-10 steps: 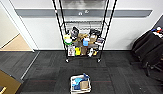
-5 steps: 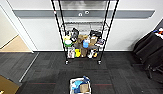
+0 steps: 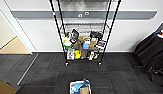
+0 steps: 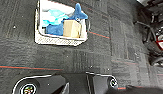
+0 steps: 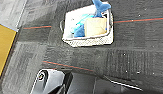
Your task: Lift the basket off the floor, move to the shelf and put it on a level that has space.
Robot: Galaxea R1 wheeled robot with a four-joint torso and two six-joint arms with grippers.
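The basket [image 3: 80,87] sits on the floor [image 3: 47,72] before the shelf [image 3: 83,37].

The head camera sits high, looking forward and down at the far wall: the shelf [image 3: 83,37] stands centred and far, the basket [image 3: 80,87] near, at the frame's lower edge. Both wrist cameras hang above the floor [image 4: 102,55], facing down. All three views share the basket [image 4: 61,23] [image 5: 88,26] and surrounding carpet.

Even indoor light, soft blur throughout, wide-angle bending at the edges, faint shadows on the floor [image 3: 47,75]
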